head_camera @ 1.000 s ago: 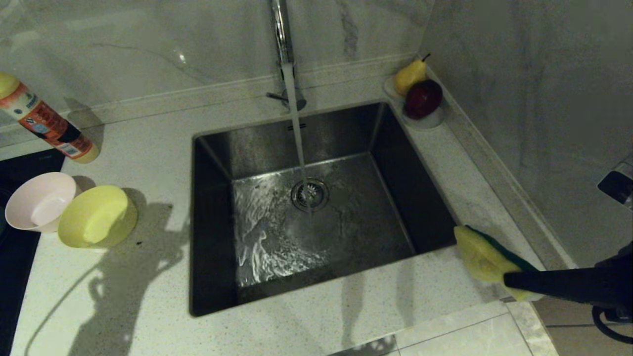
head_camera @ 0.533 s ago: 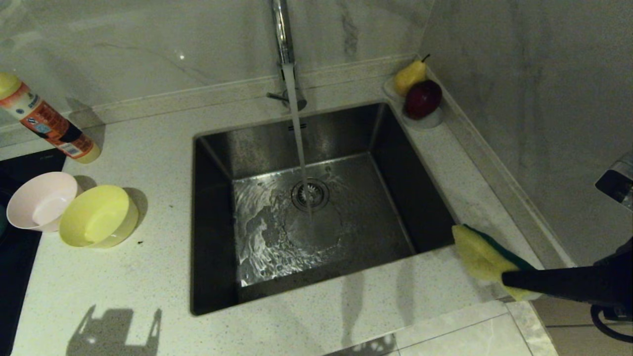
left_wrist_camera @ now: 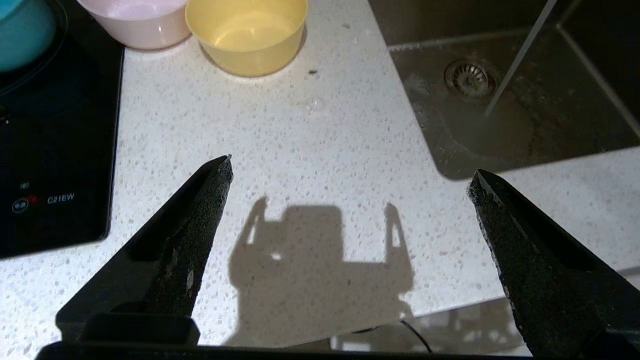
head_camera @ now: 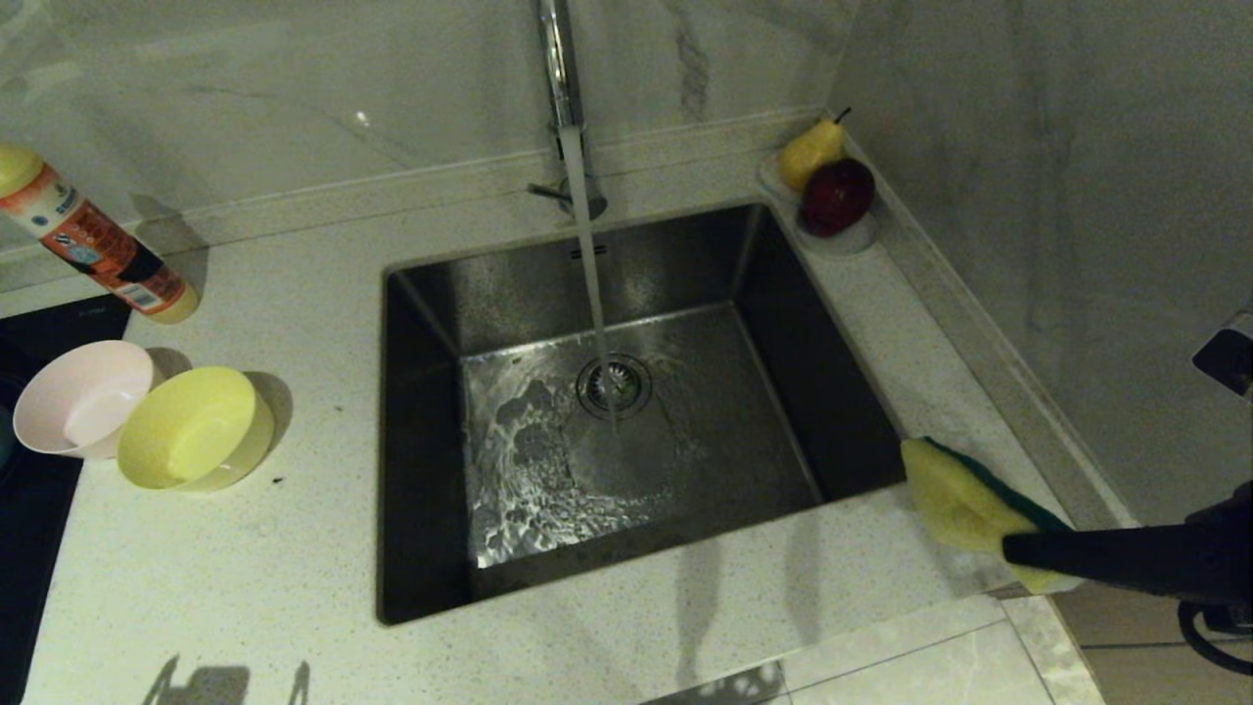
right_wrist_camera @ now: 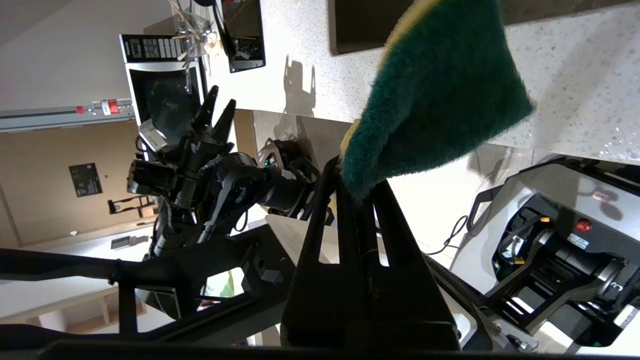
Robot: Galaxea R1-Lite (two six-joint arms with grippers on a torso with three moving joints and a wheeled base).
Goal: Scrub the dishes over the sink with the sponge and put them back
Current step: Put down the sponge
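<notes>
The right gripper has its jaws pressed together on one end of the sponge, which is pinched thin there; the pad juts out yellow face up over the counter at the near right corner of the sink, above the worktop rather than the basin. The left gripper hangs with jaws spread wide and nothing between them, over bare counter on the near left side of the sink, its shadow lying on the stone below. Water runs from the faucet onto the drain strainer. The yellow bowl and pink bowl stand touching, upright, left of the sink. The blue bowl sits beside them on the black cooktop. A detergent bottle stands behind.
</notes>
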